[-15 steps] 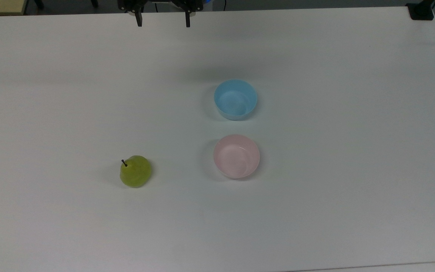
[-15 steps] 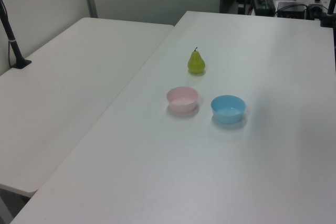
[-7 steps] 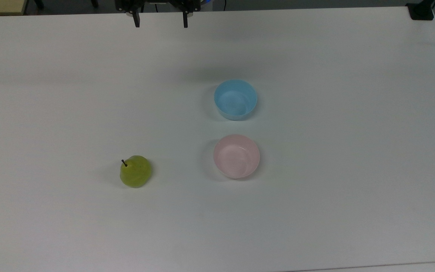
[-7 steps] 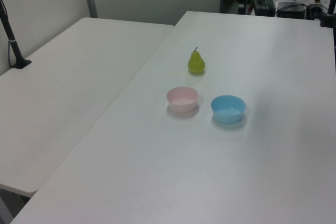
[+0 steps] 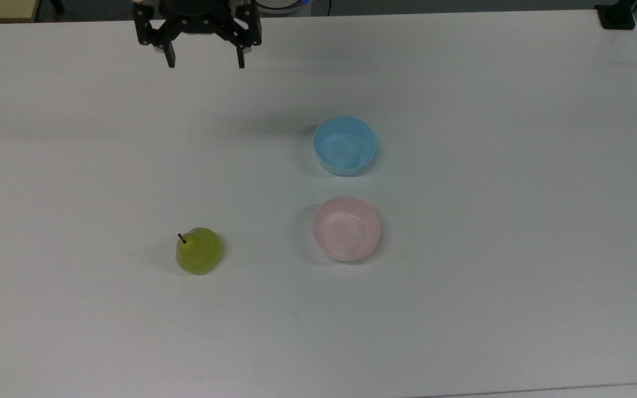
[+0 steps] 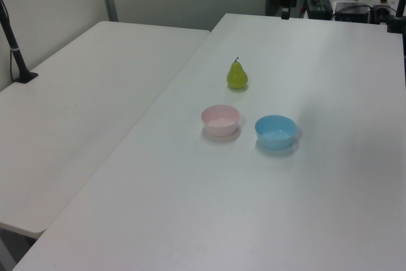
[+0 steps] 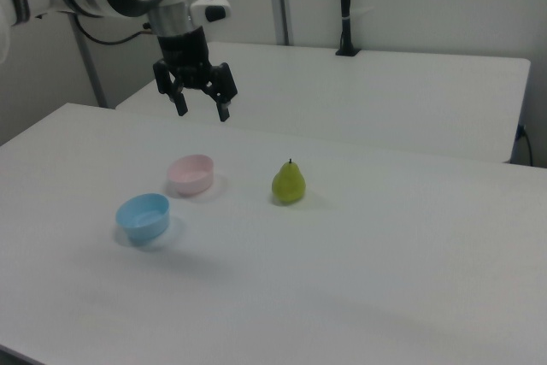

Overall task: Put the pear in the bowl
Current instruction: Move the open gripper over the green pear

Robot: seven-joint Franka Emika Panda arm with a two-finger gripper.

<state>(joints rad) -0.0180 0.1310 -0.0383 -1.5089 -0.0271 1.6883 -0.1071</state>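
Observation:
The yellow-green pear stands upright on the white table, dark stem up. The pale pink bowl sits to its right in the top view, with nothing inside. My gripper hangs open and holds nothing, high over the table near the top view's upper edge, far from the pear and the bowl.
A light blue bowl sits beside the pink one. A second white table adjoins in the left view. A black pole stands on the far table in the right view.
My gripper has come further into the top view, moving down and to the left in it, still open. Pear and bowls have not moved.

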